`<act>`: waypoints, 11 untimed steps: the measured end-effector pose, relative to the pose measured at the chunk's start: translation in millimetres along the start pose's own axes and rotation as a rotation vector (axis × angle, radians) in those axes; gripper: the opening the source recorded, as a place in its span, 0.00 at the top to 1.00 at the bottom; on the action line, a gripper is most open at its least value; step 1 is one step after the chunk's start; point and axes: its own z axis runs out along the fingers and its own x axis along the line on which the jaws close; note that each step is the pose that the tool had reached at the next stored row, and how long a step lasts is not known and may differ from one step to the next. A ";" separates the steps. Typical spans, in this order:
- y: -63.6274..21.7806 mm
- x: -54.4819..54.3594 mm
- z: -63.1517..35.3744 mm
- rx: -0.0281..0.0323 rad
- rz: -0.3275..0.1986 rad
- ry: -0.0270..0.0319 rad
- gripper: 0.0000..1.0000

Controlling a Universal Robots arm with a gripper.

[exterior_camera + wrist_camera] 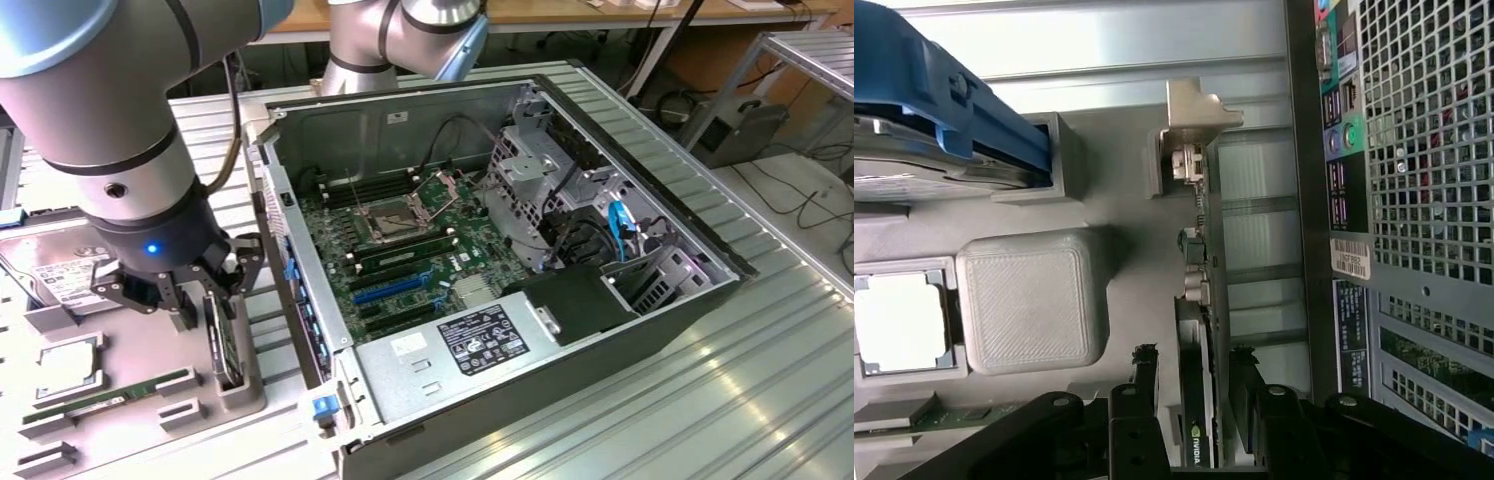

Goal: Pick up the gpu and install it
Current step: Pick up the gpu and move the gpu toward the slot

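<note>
Exterior view: I am watching the gripper hanging low over the gray parts tray, on the exterior view's left of the open computer case. The graphics card is standing on edge in its tray slot, right under the fingers and next to the case wall. The hard drive and memory stick are lying further off on the same tray. Wrist view: I am looking along the card edge-on, its silver bracket at the far end. The gripper is part open, one finger on each side of the card with a gap showing, so it is gripping nothing. I am judging the card light, stiff and fragile, best pinched across its flat faces near mid-length, away from the bracket and the bottom contacts.
</note>
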 end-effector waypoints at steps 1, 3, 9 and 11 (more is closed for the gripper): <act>0.0 0.1 0.7 -0.0002 0.001 -0.0007 0.58; 0.0 0.2 1.8 -0.0019 0.002 -0.0025 0.58; 0.0 0.4 4.6 -0.0075 0.003 -0.0077 0.58; 0.0 0.4 4.9 -0.0074 0.003 -0.0078 0.58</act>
